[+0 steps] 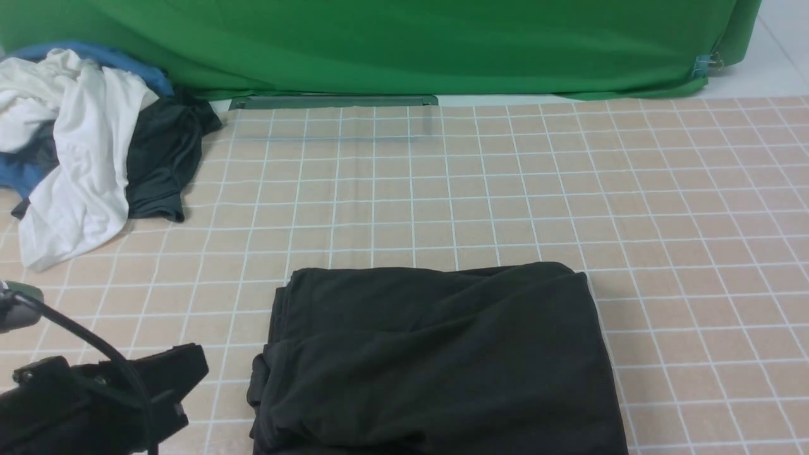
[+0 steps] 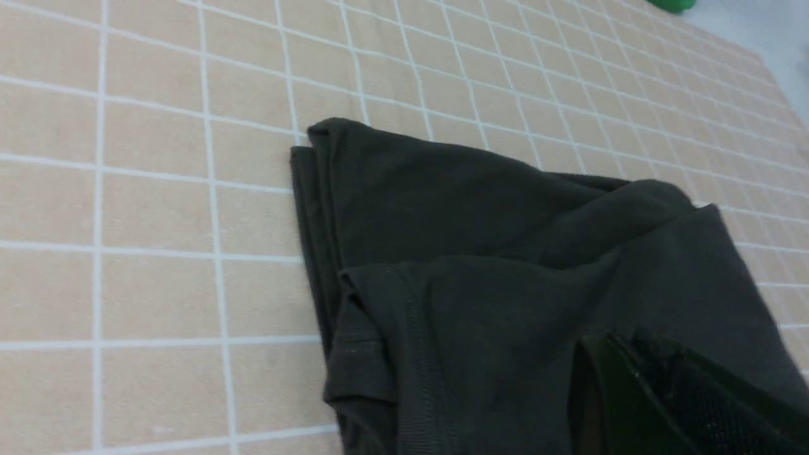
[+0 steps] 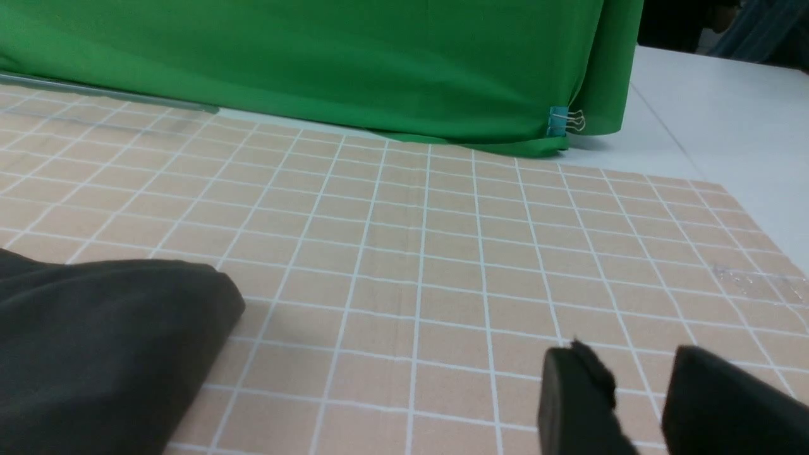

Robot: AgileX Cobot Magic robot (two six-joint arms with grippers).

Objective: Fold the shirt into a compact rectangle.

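The black shirt (image 1: 442, 354) lies folded into a rough rectangle on the tiled mat at the front centre, its top layer wrinkled. In the left wrist view the shirt (image 2: 474, 253) shows stacked layers and a hemmed sleeve edge at its corner. My left gripper (image 1: 199, 366) hovers just left of the shirt's near-left edge. It is shut (image 2: 607, 341) and I see no cloth between its jaws. My right gripper (image 3: 632, 363) is outside the front view. It is open over bare mat, off to the right of the shirt's corner (image 3: 95, 328), with tiles showing between its fingers.
A heap of clothes sits at the back left: a white garment (image 1: 82, 158), a dark grey one (image 1: 161, 158) and blue cloth (image 1: 25, 174). A green backdrop (image 1: 404, 44) closes the far side, held by a clip (image 3: 559, 121). The white table (image 3: 727, 126) runs past the mat's right edge.
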